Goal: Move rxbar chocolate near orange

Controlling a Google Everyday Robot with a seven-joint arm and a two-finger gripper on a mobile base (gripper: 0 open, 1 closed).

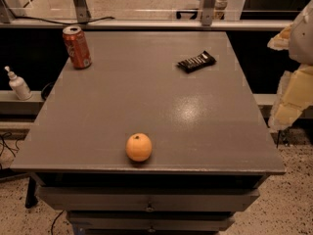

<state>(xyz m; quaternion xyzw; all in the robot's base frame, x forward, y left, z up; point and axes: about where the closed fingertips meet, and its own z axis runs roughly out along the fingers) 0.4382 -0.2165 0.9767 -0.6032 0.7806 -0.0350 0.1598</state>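
Observation:
The rxbar chocolate (196,61), a flat black-wrapped bar with pale lettering, lies at an angle on the far right part of the grey table (146,106). The orange (139,147), small and round with its stem dimple up, sits near the table's front edge, slightly left of centre. The two are far apart. My gripper (289,82) shows as pale cream and white parts at the right edge of the view, beyond the table's right side, off the table surface and well away from the bar. It holds nothing that I can see.
An orange-red soda can (77,47) stands upright at the far left corner of the table. A white pump bottle (18,84) stands on a ledge left of the table. Drawers (146,199) sit below the front edge. A metal rail runs behind the table.

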